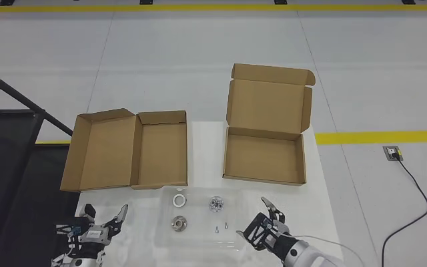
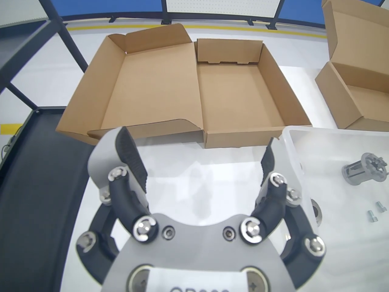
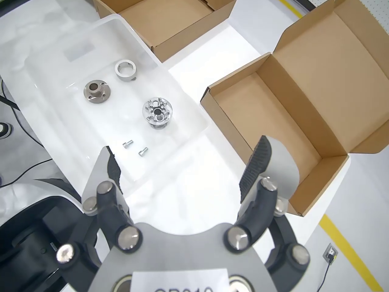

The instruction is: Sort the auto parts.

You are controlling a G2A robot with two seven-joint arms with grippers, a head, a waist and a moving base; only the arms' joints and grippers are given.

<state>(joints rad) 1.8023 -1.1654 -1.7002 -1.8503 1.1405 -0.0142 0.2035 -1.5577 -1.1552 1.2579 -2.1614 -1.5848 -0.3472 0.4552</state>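
A clear plastic tray (image 1: pixel 197 237) at the table's front middle holds a white ring (image 1: pixel 179 199), a slotted metal hub (image 1: pixel 215 203), a round flange (image 1: pixel 178 224) and two small screws (image 1: pixel 222 227). In the right wrist view these are the ring (image 3: pixel 126 69), flange (image 3: pixel 96 92), hub (image 3: pixel 157 112) and screws (image 3: pixel 135 148). My left gripper (image 2: pixel 197 150) stands open over bare table beside the tray's left rim (image 2: pixel 291 141), holding nothing. At the tray's right end my right gripper (image 3: pixel 185 153) is open and holds nothing either.
Two open cardboard boxes stand behind the tray: a wide one (image 1: pixel 160 150) at the left with its lid laid flat, and one (image 1: pixel 265 159) at the right with its lid upright. A black rack (image 1: pixel 20 173) borders the white table (image 1: pixel 317 207) on the left.
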